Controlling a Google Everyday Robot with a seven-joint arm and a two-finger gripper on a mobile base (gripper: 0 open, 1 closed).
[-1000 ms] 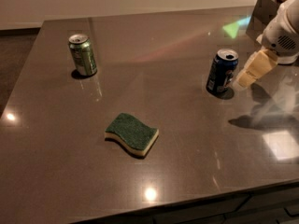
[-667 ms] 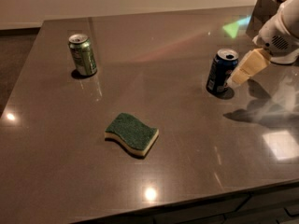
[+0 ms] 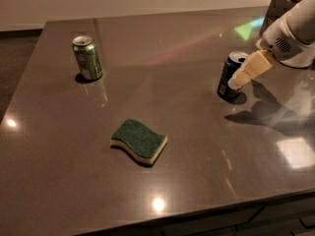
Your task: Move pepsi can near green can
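My gripper [image 3: 240,78] is at the right side of the tabletop [image 3: 172,58], reaching in from the right edge of the view on the white arm [image 3: 295,38]. Its cream tip slants down and to the left and ends against the right side of the pepsi can [image 3: 225,82], partly covering the can's label from here. My gripper is fully open, and it does not have hold of the can but merely lies alongside it. The pepsi can stands upright on the tabletop, dark blue with a silver top, and throws a small dark shadow at its base. The green can [image 3: 87,58] also stands upright, well apart from it, on the far left of the tabletop near the back. Between the two cans and closer to the front edge lies a sponge [image 3: 139,140], flat, green side up with a pale layer beneath, touching neither can. My arm's shadow falls across the glossy surface to the right of the pepsi can, and a few bright ceiling lights reflect along the front of the tabletop.
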